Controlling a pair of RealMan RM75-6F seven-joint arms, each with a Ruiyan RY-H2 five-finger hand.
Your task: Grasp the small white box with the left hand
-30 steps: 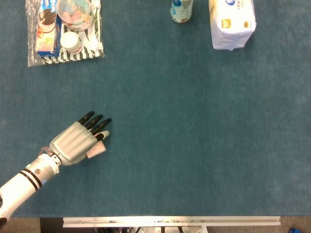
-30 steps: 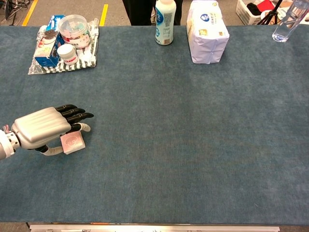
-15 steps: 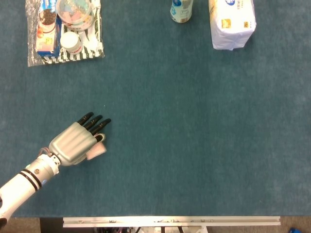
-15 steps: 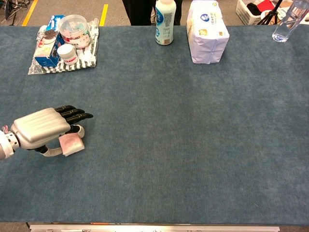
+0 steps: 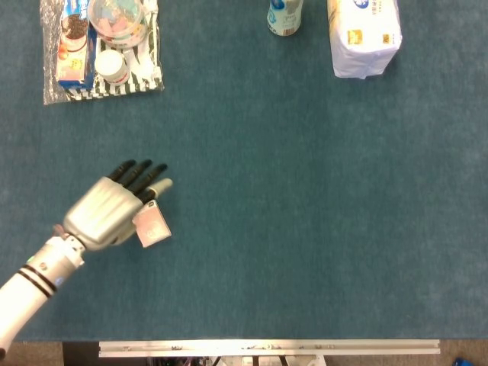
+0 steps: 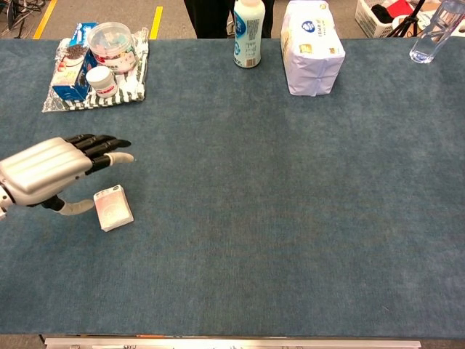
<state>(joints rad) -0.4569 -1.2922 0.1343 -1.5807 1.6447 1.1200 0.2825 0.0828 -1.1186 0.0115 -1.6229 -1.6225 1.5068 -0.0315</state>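
Blue felt is covering the table (image 6: 290, 218), where the small white box (image 6: 113, 208) is lying flat. Just beside it, the silver left hand (image 6: 51, 171) is hovering with fingers spread, gripping nothing.

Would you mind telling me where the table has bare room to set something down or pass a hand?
The wide middle and right of the table lie bare, from the small white box by the left hand across to the right edge. It is crowded at the far left tray and around the bottle and tissue pack.
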